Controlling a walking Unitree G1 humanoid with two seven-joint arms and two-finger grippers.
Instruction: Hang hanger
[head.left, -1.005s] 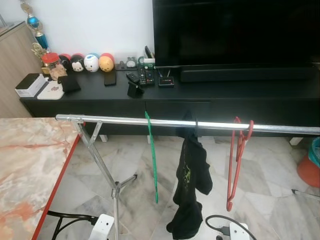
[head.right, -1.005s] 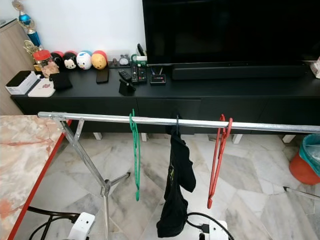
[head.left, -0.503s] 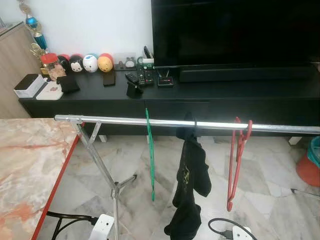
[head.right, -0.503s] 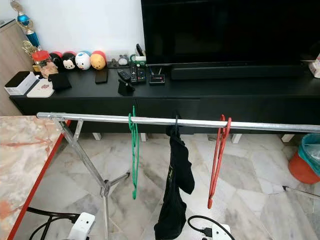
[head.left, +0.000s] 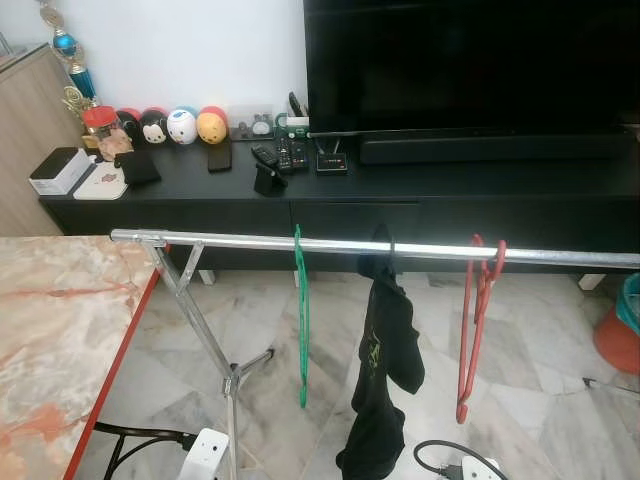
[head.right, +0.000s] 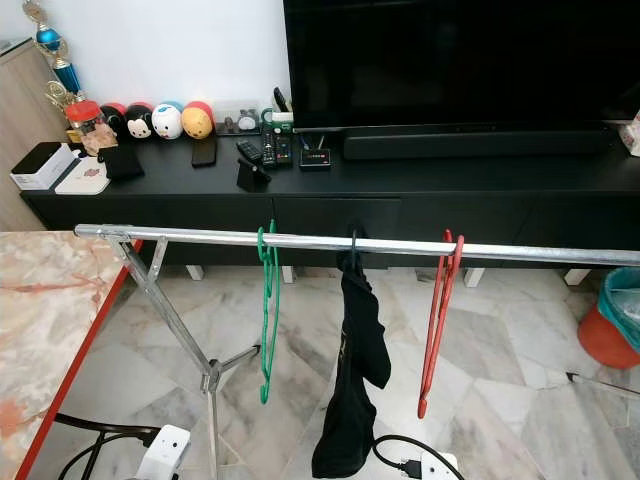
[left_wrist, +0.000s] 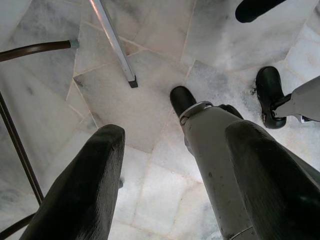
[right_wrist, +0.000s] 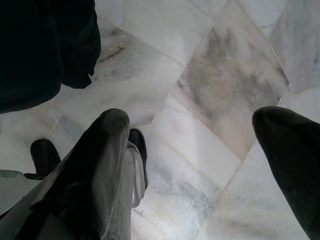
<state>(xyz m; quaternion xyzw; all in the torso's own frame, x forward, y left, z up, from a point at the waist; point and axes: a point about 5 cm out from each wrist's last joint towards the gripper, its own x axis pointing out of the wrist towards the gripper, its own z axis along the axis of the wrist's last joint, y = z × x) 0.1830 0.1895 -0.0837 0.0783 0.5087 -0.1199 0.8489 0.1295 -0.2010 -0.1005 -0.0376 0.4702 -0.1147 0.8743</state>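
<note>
We see the green hanger (head.left: 301, 318) and red hanger (head.left: 474, 325) hooked on the rail (head.left: 250, 241), a black garment (head.left: 384, 370) between them. To finish well, we judge we should keep clear and jog nothing. The left gripper (left_wrist: 170, 180) and right gripper (right_wrist: 200, 160) point floorward, fingers spread and empty.

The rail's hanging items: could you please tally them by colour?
Green hanger: 1
Red hanger: 1
Black garment: 1
Total on the rail: 3
</note>
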